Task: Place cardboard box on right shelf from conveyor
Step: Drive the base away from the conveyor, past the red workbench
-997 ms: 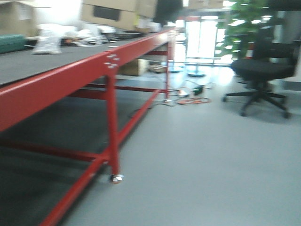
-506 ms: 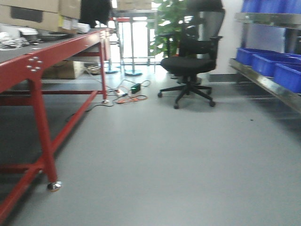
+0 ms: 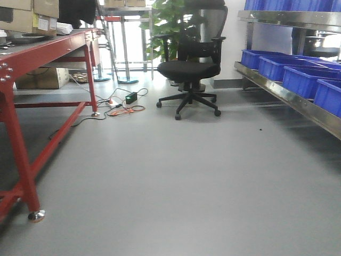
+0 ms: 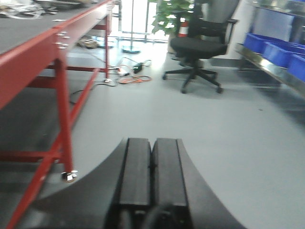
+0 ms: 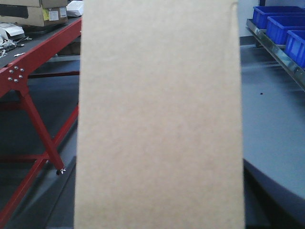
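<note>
— Where's the plain tan corrugated cardboard box (image 5: pixel 159 114)?

— Right up against the right wrist camera. It stands upright and fills the middle of that view from top to bottom. Grey floor (image 5: pixel 271 109) shows behind it, and I can see nothing under it.

— And the right gripper's hold on it?

— I can't tell. The box hides the fingers, and only a dark curved piece of housing (image 5: pixel 279 195) shows at its lower right.

— The shelf?

— The shiny stainless-steel rack shelf (image 5: pixel 271 45) is ahead and to the right of that hand, well apart from the box. Blue plastic bins (image 5: pixel 281 21) sit on it.

— The conveyor?

— The red-framed conveyor (image 4: pixel 24 31) with its dark grey belt runs ahead and to the left of the left gripper (image 4: pixel 152 145).

— That one's grip?

— Its two black fingers (image 4: pixel 136 176) are pressed together with nothing between them. They point out over the floor, and a black office chair (image 4: pixel 200 47) stands well ahead.
</note>
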Robot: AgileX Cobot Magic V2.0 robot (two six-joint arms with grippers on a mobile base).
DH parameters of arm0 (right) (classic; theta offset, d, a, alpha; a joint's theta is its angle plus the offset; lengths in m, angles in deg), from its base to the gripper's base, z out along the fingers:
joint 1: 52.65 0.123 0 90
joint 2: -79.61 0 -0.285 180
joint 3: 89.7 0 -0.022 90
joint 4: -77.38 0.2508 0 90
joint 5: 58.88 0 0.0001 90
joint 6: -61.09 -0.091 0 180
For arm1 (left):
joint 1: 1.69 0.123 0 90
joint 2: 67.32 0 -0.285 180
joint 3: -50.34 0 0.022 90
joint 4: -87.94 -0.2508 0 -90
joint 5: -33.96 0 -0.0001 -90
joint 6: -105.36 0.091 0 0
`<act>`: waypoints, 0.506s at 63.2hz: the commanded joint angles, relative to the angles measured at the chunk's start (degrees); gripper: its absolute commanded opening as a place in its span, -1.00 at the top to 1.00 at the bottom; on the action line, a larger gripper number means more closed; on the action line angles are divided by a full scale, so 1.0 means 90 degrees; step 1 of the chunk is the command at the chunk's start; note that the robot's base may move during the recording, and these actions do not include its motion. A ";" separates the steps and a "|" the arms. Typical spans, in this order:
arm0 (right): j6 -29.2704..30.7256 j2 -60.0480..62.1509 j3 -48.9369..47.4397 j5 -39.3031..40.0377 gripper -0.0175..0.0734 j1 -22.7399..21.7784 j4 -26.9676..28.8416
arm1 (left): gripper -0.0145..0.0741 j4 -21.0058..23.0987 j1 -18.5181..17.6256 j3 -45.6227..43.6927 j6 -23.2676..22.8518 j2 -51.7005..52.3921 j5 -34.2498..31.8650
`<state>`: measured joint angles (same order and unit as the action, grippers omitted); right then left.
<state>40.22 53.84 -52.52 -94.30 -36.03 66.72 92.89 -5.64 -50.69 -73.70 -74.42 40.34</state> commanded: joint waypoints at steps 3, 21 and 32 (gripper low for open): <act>0.0062 -0.0058 -0.0173 0.0646 0.14 -0.0042 -0.0148 | 0.94 0.0030 -0.0436 -0.0018 -0.0032 0.0078 -0.0534; 0.0062 -0.0059 -0.0173 0.0646 0.14 -0.0042 -0.0148 | 0.94 0.0030 -0.0067 -0.0018 -0.0032 0.0078 -0.0534; 0.0062 -0.0059 -0.0173 0.0646 0.14 -0.0042 -0.0148 | 0.94 0.0030 0.0383 -0.0018 -0.0032 0.0078 -0.0534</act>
<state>40.22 53.84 -52.52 -94.30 -36.03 66.72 92.89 -2.79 -50.69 -73.70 -74.42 40.34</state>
